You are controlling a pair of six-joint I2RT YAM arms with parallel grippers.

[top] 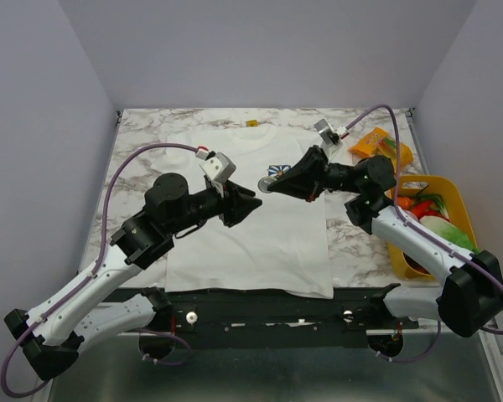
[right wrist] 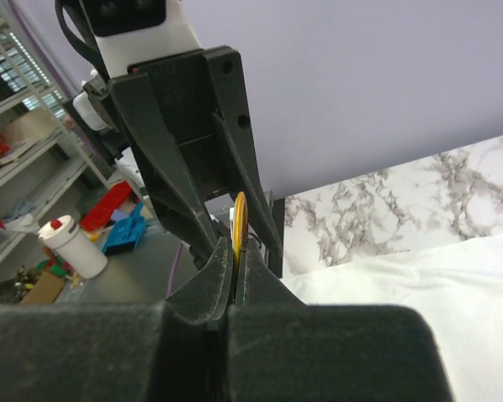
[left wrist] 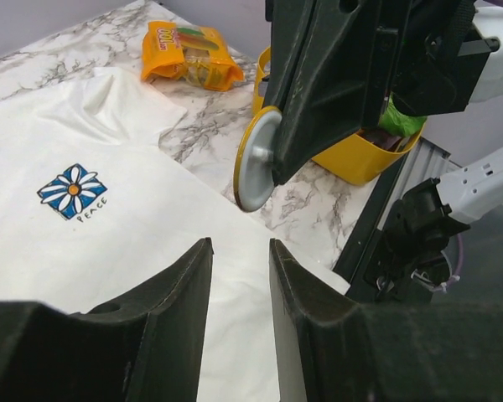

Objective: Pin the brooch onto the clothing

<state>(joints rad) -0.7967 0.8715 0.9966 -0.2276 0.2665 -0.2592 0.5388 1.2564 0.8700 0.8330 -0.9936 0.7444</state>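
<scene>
On the table (top: 142, 142) your white T-shirt (top: 251, 226) lay flat, nothing pinned yet. Left of its flower emblem (top: 278, 171) your left claw (left wrist: 239, 251) stood open, empty; just beside the emblem your right claw (top: 272, 182) clamped the brooch (left wrist: 253, 163), clear of the cloth.

The T-shirt (left wrist: 134, 251) was matt white cloth, softly creased, its flower emblem (left wrist: 73, 191) a flat print. The brooch (left wrist: 253, 163) showed a smooth, dully shining metal back and a yellow rim. The right gripper (right wrist: 237, 272) was matt black plastic; the snack packet (left wrist: 189, 54) glossy film; the table (left wrist: 210, 126) smooth, marble-patterned.
</scene>
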